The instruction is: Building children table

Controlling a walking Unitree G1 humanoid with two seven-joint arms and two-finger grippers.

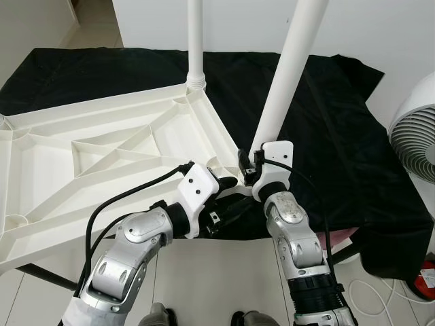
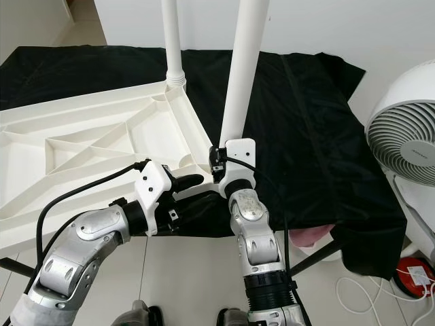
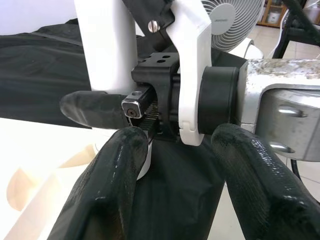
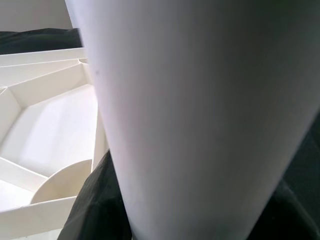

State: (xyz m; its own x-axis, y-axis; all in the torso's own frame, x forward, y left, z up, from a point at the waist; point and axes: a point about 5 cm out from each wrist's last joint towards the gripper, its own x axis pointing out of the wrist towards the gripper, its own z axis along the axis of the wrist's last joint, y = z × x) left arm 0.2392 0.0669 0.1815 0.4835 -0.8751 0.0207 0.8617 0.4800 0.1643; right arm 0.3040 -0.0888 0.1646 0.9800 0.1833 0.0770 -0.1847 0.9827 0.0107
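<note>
- Silver, rounded arm shells with black joint rings and ribbed black forearm cuffs.
- White wrist brackets, small dark screw holes.
- Black cable looping over left arm.
- Long glossy black fingers on left end effector.

Your left tool sits low in the frame, its two black fingers spread apart. Between and above them the right tool clamps the white table leg. A fan stands upper right, over black cloth.
</note>
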